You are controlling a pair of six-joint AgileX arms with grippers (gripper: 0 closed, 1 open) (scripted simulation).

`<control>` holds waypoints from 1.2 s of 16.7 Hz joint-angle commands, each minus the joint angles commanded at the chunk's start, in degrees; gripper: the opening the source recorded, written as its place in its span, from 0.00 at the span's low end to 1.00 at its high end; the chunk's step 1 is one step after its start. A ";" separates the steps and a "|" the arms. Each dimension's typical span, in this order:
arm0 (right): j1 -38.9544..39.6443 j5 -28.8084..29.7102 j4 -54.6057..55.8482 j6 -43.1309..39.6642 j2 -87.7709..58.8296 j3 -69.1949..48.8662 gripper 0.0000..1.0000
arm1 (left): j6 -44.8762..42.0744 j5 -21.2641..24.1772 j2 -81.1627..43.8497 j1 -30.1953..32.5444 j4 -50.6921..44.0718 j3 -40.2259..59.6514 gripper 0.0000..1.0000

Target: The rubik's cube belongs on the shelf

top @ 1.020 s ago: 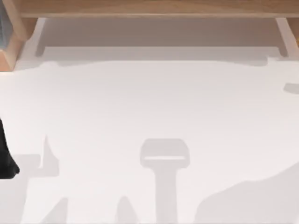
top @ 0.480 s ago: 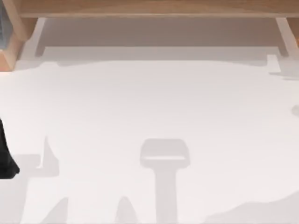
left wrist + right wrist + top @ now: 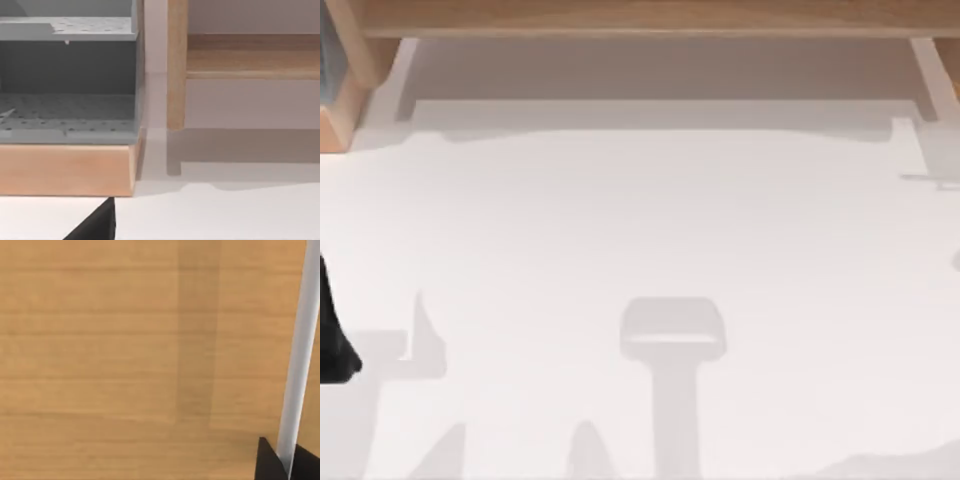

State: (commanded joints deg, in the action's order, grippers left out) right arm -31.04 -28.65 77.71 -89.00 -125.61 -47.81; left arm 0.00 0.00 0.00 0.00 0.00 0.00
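The shelf [image 3: 640,18] is a long light-brown wooden board across the far edge of the table, with slanting supports [image 3: 932,75] at its ends. In the right wrist view the wooden front of another piece of furniture lies very close, with a dark part of my right gripper [image 3: 270,462] at the picture's corner beside a pale strip [image 3: 300,350]. The rubik's cube is out of view. My left arm [image 3: 332,340] stays parked at the table's left edge, and a dark tip of its gripper [image 3: 95,225] faces the shelf's left support [image 3: 176,65].
A grey perforated rack [image 3: 65,100] on a wooden base [image 3: 65,170] stands at the far left, beside the shelf. The white table [image 3: 640,220] carries only shadows, one of them near its front middle.
The large shadow at the table's front right has shrunk toward the bottom edge. A small shadow at the right edge has moved away from the shelf. The left arm has not moved.
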 joint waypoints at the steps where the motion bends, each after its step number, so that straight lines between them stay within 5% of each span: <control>1: -0.70 -0.77 1.20 0.12 0.83 2.16 0.00 | 0.00 0.00 0.00 0.00 0.00 0.00 1.00; 20: -9.73 -10.00 12.82 0.12 7.48 20.01 0.00 | 0.00 0.00 0.00 0.00 0.00 0.00 1.00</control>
State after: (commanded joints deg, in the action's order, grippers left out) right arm -40.77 -38.65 90.53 -88.88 -118.13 -27.79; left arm 0.00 0.00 0.00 0.00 0.00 0.00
